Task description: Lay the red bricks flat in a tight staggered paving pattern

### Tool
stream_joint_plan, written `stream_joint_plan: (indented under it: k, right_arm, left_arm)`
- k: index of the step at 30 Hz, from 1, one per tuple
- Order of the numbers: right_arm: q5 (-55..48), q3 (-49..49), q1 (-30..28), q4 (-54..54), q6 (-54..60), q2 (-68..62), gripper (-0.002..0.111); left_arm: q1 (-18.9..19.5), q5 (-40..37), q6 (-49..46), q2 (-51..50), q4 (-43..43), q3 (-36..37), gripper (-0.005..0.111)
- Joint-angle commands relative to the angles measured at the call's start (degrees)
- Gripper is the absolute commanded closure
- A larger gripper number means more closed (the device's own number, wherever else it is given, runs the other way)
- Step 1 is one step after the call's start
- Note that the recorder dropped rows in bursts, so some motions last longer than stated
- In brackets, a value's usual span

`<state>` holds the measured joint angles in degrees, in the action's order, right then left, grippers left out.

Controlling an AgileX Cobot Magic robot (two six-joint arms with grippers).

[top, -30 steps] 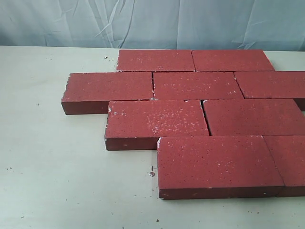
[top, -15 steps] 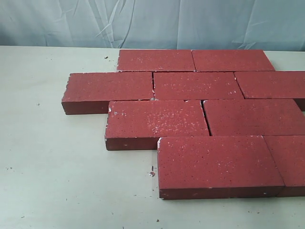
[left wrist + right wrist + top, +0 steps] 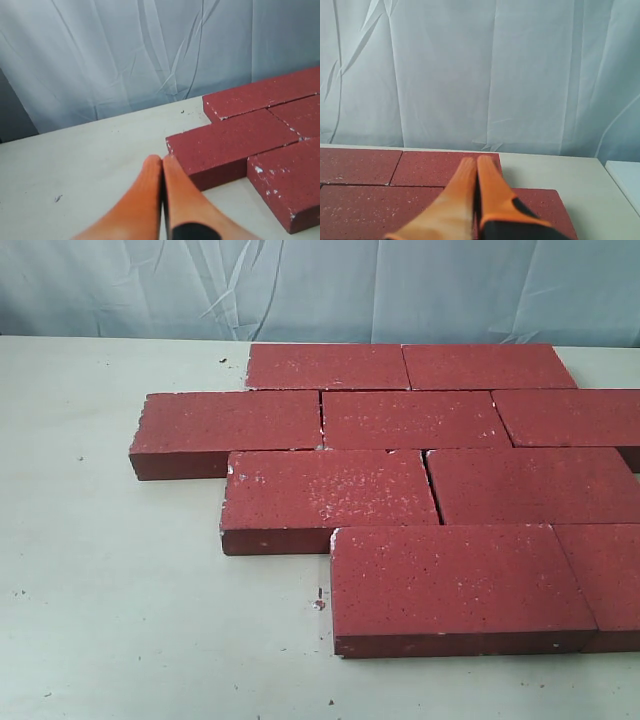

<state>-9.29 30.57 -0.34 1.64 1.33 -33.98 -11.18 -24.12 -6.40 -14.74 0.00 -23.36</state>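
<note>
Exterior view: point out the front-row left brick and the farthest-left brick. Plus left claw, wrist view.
front-row left brick (image 3: 455, 580), exterior view, middle of top face.
farthest-left brick (image 3: 235, 420), exterior view, middle of top face.
left claw (image 3: 161, 161), left wrist view, between the shut orange fingertips.

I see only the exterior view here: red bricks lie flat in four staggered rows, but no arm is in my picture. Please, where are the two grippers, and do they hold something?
Observer: The left gripper is shut and holds nothing. Its wrist view shows it beside the end of the leftmost second-row brick.
Operator: And the right one?
Observer: The right gripper is also shut and empty. In its wrist view the tips appear over the back-row bricks.
Operator: My picture cuts off the second row at the right. Does it end soon after?
Observer: Yes. Its last brick ends on the table, reaching a little past the back row.
</note>
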Motion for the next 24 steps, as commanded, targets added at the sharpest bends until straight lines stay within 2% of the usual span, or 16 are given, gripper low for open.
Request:
stream_joint_plan:
  k: [1,8,24]
  right_arm:
    - [0.9,-0.2,-0.2,-0.6,0.0,0.4,0.109]
    - [0.9,-0.2,-0.2,-0.6,0.0,0.4,0.109]
    - [0.9,-0.2,-0.2,-0.6,0.0,0.4,0.109]
  left_arm:
    - [0.1,0.4,0.3,5.3,1.1,0.2,0.107]
    - [0.1,0.3,0.3,9.7,0.9,0.2,0.107]
    - [0.1,0.3,0.0,9.8,1.2,0.2,0.107]
